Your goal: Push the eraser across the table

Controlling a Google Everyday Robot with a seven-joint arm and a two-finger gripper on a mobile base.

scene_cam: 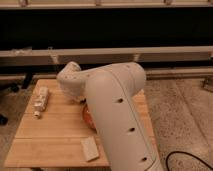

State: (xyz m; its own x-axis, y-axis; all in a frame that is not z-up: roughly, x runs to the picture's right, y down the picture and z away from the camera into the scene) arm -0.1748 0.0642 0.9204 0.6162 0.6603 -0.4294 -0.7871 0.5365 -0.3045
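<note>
The eraser (41,100) is a small cream-white lumpy bar with a nub at its near end. It lies on the left part of the bamboo table (55,135), near the left edge. My white arm fills the middle of the view. Its gripper end (71,85) hangs over the table's far middle, to the right of the eraser and apart from it. The gripper is turned away behind the wrist.
A flat tan block (90,148) lies near the table's front edge. A rounded orange-red object (88,116) shows partly from under my arm. Speckled grey floor (180,115) lies to the right, with a black cable (187,160). A dark wall with rails runs behind.
</note>
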